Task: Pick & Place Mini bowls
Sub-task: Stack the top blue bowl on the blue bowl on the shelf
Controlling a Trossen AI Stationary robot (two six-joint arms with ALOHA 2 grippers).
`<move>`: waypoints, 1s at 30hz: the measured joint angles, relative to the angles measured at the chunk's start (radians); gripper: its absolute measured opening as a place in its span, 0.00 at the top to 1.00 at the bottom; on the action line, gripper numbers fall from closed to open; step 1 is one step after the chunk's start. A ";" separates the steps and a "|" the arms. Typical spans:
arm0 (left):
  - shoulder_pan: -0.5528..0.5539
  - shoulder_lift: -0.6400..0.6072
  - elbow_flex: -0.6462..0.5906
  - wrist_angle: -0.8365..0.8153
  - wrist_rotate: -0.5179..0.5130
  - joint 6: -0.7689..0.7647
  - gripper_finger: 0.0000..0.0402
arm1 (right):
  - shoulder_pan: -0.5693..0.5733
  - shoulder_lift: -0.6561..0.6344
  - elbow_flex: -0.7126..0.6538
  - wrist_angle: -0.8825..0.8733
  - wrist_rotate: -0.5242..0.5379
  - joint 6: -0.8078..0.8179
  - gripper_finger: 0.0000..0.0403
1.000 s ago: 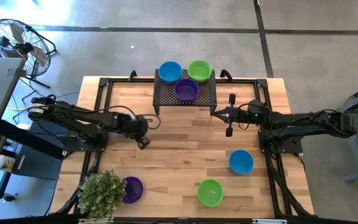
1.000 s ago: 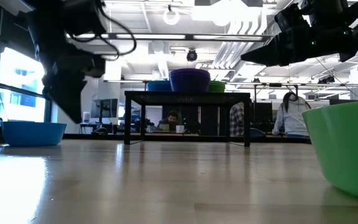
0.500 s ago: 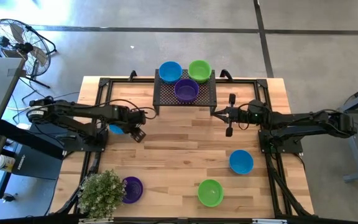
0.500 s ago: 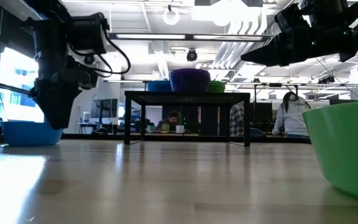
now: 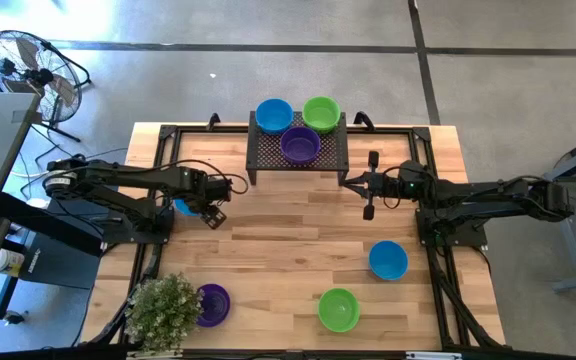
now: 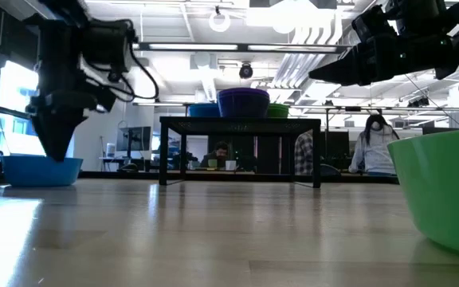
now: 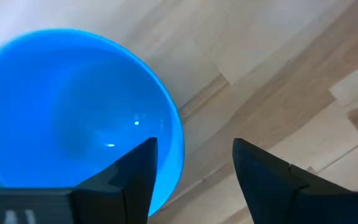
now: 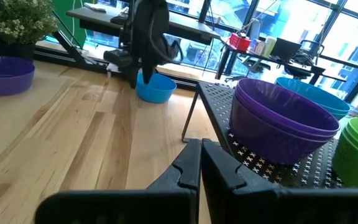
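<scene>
Wooden table (image 5: pixel 288 235) holds black rack (image 5: pixel 298 155) at far edge. Left gripper (image 7: pixel 191 165) spread, hanging over rim of blue mini bowl (image 7: pixel 73 118) on table's left side, one finger inside, one outside. Right gripper (image 8: pixel 201 165) pressed together, empty, beside rack, far from bowl.

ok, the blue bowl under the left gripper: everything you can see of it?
The blue bowl is a small round bowl of glossy bright blue plastic, empty, upright on the wood table near its left edge. The left gripper hangs open right above it, one finger over the inside and the other outside the rim. Contact can't be confirmed. No other bowl touches it.
</scene>
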State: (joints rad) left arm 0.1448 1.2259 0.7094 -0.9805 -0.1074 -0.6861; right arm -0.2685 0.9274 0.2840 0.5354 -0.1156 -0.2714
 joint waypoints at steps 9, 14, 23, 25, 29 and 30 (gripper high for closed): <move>-0.001 0.000 -0.144 0.095 0.034 -0.052 0.72 | 0.000 0.001 0.000 0.000 0.003 -0.003 1.00; -0.001 0.000 -0.136 0.088 0.068 -0.005 0.94 | -0.001 0.001 0.000 0.000 0.022 -0.003 1.00; -0.001 0.000 0.063 -0.025 0.043 0.125 0.99 | 0.000 0.001 0.000 0.000 0.038 -0.003 1.00; -0.001 0.000 0.124 -0.051 0.028 0.151 0.99 | 0.000 0.001 0.000 -0.003 0.037 -0.003 1.00; -0.001 0.000 0.264 -0.121 -0.020 0.202 0.99 | 0.000 0.001 0.000 -0.015 0.038 -0.007 1.00; -0.001 0.000 0.301 -0.136 -0.037 0.218 0.99 | 0.000 0.001 0.000 -0.015 0.038 -0.009 1.00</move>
State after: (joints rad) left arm 0.1436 1.2263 1.0107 -1.1166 -0.1448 -0.4678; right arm -0.2687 0.9287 0.2836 0.5205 -0.0780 -0.2802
